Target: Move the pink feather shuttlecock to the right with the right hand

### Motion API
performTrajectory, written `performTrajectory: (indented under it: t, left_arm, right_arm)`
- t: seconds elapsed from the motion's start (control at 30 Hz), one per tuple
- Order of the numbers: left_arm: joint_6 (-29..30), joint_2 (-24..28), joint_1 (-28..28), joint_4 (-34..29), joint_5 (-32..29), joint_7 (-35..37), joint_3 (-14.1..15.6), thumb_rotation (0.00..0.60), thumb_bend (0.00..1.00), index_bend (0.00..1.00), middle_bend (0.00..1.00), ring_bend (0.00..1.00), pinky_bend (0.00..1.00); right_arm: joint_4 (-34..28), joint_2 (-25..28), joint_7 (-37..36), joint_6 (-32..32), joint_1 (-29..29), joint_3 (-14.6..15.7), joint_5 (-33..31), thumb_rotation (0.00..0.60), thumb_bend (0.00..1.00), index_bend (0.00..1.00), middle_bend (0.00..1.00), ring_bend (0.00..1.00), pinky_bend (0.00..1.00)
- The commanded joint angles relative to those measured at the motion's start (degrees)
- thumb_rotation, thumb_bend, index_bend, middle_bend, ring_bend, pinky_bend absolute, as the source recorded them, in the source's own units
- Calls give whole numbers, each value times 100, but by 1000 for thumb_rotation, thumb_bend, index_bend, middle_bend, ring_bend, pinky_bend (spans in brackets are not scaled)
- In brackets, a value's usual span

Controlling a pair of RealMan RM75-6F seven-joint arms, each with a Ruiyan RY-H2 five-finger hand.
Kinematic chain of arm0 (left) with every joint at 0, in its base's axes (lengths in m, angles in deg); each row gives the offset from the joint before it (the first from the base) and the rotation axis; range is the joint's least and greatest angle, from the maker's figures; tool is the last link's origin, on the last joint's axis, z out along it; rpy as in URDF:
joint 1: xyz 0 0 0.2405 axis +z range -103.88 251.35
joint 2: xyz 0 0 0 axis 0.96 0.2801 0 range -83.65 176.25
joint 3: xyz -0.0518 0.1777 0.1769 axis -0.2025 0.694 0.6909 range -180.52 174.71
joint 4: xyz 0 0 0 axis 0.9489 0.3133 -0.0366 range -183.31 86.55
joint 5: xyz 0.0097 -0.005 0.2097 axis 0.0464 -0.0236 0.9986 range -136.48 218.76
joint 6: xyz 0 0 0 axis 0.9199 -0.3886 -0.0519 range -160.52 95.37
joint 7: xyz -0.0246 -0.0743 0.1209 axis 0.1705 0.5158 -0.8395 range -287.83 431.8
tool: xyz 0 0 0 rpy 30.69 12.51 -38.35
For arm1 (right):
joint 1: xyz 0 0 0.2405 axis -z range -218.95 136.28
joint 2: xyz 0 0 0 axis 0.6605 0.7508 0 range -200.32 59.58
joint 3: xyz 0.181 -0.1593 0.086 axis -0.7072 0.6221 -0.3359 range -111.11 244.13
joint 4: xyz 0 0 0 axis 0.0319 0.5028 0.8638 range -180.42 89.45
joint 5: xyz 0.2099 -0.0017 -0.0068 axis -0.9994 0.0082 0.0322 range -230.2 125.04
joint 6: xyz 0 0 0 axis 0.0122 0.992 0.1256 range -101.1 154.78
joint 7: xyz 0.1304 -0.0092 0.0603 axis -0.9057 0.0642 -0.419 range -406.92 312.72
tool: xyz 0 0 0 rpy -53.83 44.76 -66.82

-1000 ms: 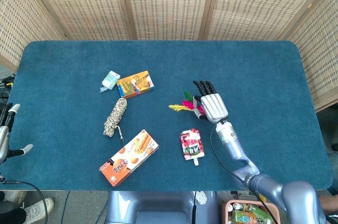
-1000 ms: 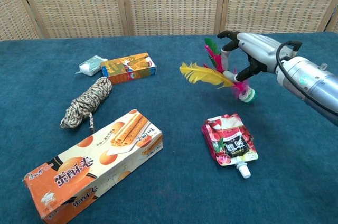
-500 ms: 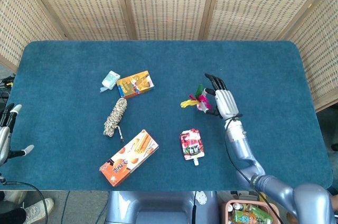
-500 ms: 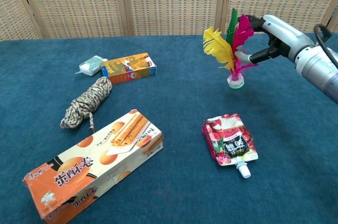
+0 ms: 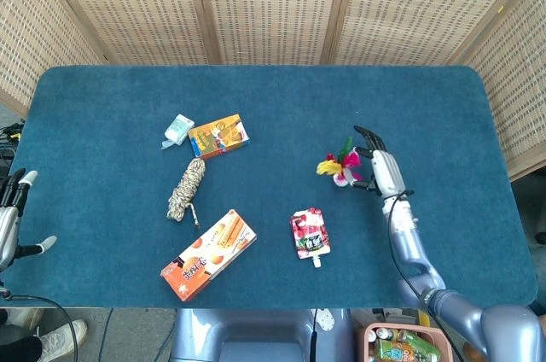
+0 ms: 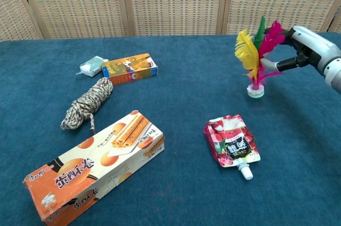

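The pink feather shuttlecock [image 6: 257,58], with yellow, green and pink feathers and a small round base, stands upright at the right of the blue table. My right hand [image 6: 309,47] reaches in from the right and pinches its pink feathers between thumb and fingers. Whether the base touches the cloth is unclear. From above, the shuttlecock [image 5: 339,166] lies just left of the right hand [image 5: 384,171]. My left hand [image 5: 10,218] hangs off the table's left edge, fingers apart and holding nothing.
A red drink pouch [image 6: 231,143] lies in front of the shuttlecock. Further left are a long orange biscuit box [image 6: 96,168], a coil of rope [image 6: 87,102], a small orange box [image 6: 129,67] and a white packet [image 6: 92,65]. Wicker screens stand behind the table.
My right hand has carried the shuttlecock to the right, turning it from tilted to upright. The left hand and the other objects have not moved.
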Motion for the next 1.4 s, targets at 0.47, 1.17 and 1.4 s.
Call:
performTrajectory:
  t: [0.47, 1.17, 1.4]
  left_arm:
    - [98, -1, 47, -88, 153, -49, 64, 600, 0, 0, 0, 0, 0]
    - [391, 117, 323, 1, 577, 330, 247, 600, 0, 0, 0, 0, 0]
    - [566, 71, 445, 285, 795, 621, 294, 600, 0, 0, 0, 0, 0]
  right_arm:
    - [451, 503, -870, 317, 363, 584, 605, 600, 82, 153, 59, 0, 0]
    - [-3209, 3448, 3047, 1318, 1545, 1204, 733, 600, 0, 0, 0, 0, 0]
    - [-4518, 4012, 4272, 2040, 2279, 1409, 530, 600, 0, 0, 0, 0, 0]
